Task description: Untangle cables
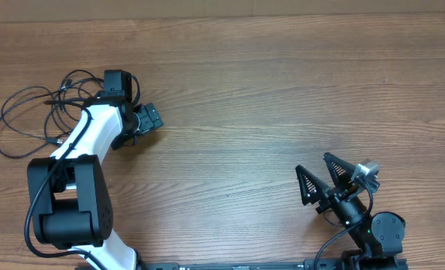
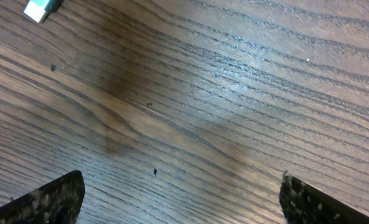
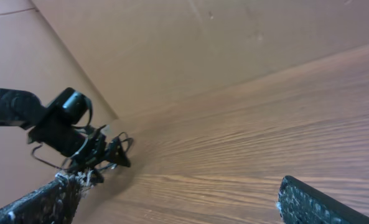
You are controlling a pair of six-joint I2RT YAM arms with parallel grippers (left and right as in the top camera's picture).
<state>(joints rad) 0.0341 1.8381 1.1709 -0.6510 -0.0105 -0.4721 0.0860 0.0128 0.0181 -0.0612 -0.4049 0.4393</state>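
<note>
Tangled thin black cables beside left claw
Left claw gapes empty, cables just behind its wrist; right claw, also open, sits well apart from it.

Middle, far side: table lay open.
Left: cables and left arm blocked passage.
Near right: right arm stood.

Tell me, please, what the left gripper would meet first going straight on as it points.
Probably the bare brown wood-grain tabletop: the left gripper points down at it, open; the silver plug lies aside.
</note>
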